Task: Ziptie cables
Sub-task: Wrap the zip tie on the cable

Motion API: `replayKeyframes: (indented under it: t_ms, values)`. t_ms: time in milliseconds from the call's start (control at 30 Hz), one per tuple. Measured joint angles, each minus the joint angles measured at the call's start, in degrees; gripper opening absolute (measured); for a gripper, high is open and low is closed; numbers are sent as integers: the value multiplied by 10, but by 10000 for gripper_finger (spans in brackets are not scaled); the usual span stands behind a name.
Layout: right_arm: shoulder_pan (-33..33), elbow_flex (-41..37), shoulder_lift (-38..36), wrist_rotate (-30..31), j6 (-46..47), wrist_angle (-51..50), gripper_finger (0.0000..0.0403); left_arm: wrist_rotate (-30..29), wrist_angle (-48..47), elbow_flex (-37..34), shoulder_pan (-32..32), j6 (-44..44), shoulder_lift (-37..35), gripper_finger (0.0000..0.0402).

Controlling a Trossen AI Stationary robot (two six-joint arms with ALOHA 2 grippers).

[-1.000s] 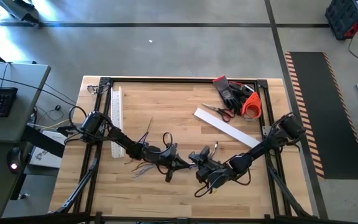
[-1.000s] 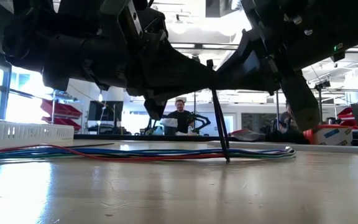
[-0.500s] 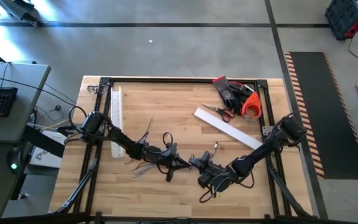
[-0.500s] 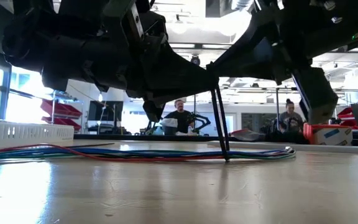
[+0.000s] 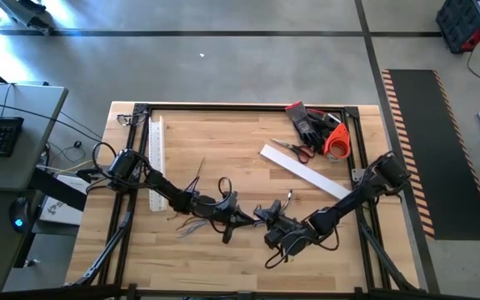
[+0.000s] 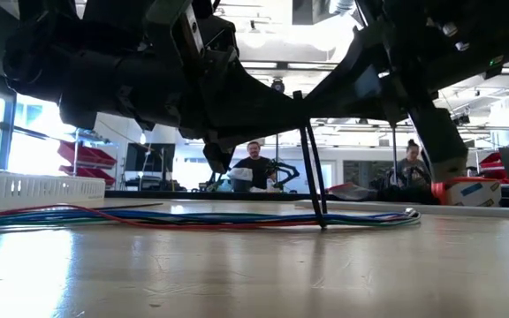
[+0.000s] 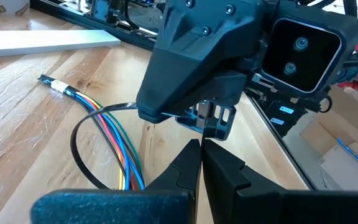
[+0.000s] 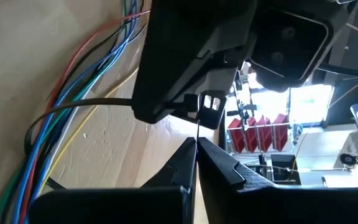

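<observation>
Looping stage: ziptie (image 7: 82,127) rings the cables (image 7: 114,146) near the worktop's middle; left gripper (image 7: 201,149) and right gripper (image 8: 196,149) pinch its ends narrowly. Judged not yet cinched.

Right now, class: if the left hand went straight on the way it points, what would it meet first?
Most likely the right hand, which faces the left hand head-on and very close, above the ziptie looped round the cables. Whether they already touch is unclear.
</observation>
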Motion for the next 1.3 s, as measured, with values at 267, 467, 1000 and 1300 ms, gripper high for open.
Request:
replayKeyframes:
  t_ms: [267, 467, 1000, 1300]
  values:
    - [-2, 0, 10, -15, -1, -1, 0, 0, 0, 0, 0, 0, 0, 0]
    - [-3, 0, 18, -15, 0, 23, 0, 0, 0, 0, 0, 0, 0, 0]
    - [5, 0, 18, 12, -11, 41, 0, 0, 0, 0, 0, 0, 0, 0]
    - [11, 0, 18, 11, -26, 45, 0, 0, 0, 0, 0, -4, 0, 0]
